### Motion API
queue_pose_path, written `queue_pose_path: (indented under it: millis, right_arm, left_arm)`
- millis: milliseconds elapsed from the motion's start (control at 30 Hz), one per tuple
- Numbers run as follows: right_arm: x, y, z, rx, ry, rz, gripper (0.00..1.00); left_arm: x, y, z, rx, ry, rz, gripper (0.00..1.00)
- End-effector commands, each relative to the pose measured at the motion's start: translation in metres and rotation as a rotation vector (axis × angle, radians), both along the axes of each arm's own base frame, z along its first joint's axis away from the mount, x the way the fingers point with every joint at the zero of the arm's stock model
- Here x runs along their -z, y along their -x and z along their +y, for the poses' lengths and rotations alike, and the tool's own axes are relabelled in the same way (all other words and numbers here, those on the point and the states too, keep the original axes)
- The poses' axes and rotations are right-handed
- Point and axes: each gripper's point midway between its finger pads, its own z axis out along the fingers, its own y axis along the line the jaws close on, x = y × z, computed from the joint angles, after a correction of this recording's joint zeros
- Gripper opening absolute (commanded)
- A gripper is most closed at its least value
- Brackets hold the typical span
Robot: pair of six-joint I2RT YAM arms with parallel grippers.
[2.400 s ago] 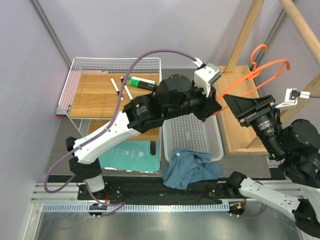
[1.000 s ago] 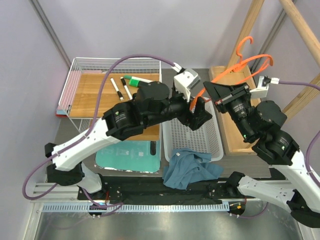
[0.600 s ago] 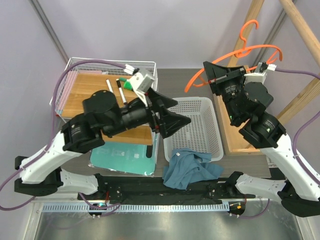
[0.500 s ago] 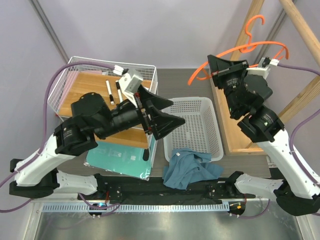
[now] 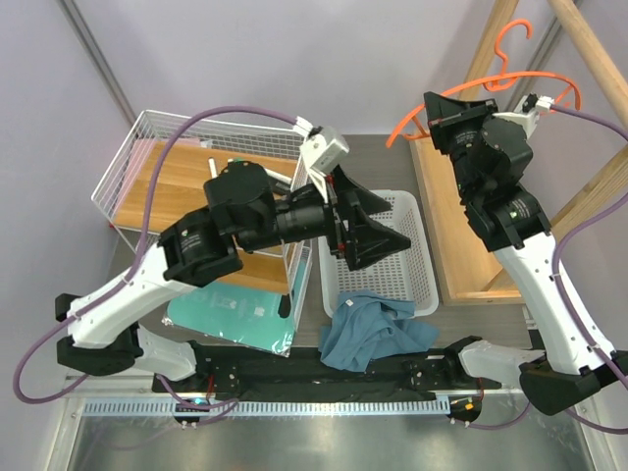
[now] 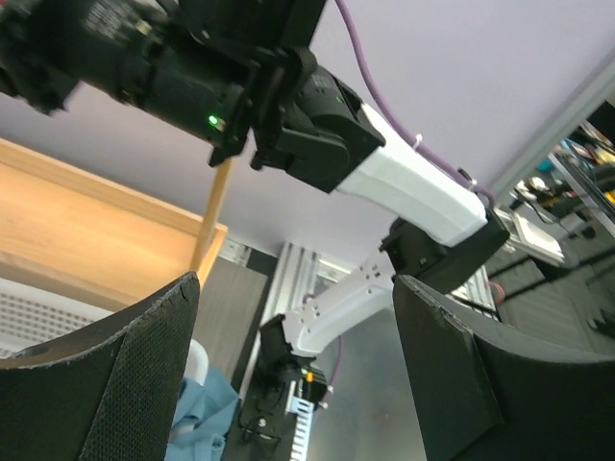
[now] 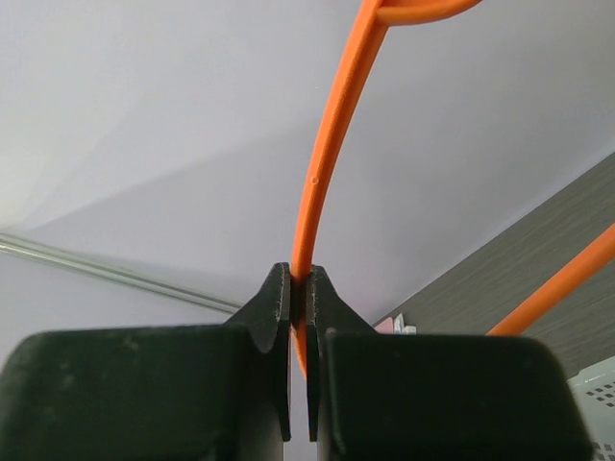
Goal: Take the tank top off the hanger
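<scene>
The soft teal tank top [image 5: 378, 329] is lying crumpled at the table's near edge, against the white mesh basket [image 5: 417, 285]. The right gripper [image 7: 298, 283], its arm stretching tall, is pinching the thin orange plastic hanger [image 7: 332, 144] aloft. The left gripper [image 5: 388, 240] is hovering over the basket, jaws gaping wide, empty.

Tank top [image 5: 376, 331]: small dusty teal-blue garment, off the hanger, crumpled into a loose bundle. Lying on the table [image 5: 459, 319] by its near edge, draped against the near rim of the white basket [image 5: 425, 250].

Hanger [image 5: 535, 76]: thin, bright orange plastic, bare. Held high in the air, tilted, hook uppermost. One frame arm pinched between the closed jaws of the right gripper [image 7: 298, 280], rising in a curve from the grip.
</scene>
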Motion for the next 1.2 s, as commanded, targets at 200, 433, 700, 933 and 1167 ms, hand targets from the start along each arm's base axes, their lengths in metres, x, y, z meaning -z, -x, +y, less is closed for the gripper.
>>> queue_pose_path:
  millis: [200, 433, 700, 933, 1167]
  right_arm:
    - [-0.040, -0.002, -0.010, -0.012, -0.037, -0.134, 0.01]
    - [-0.048, -0.005, -0.017, 0.007, -0.042, -0.153, 0.01]
    - [-0.062, -0.013, -0.036, 0.055, -0.080, -0.177, 0.01]
    - [-0.063, -0.011, -0.047, 0.099, -0.139, -0.195, 0.01]
    - [-0.068, -0.007, -0.066, 0.192, -0.188, -0.242, 0.01]
  left_arm:
    - [-0.086, 0.051, 0.071, 0.137, 0.268, -0.067, 0.77]
    - [-0.056, 0.040, 0.112, -0.008, 0.161, -0.045, 0.54]
    - [0.002, 0.065, 0.099, 0.153, 0.052, 0.044, 0.33]
    - [0.038, 0.044, 0.087, 0.059, -0.052, 0.057, 0.20]
    - [0.072, 0.006, 0.070, -0.091, -0.199, 0.013, 0.20]
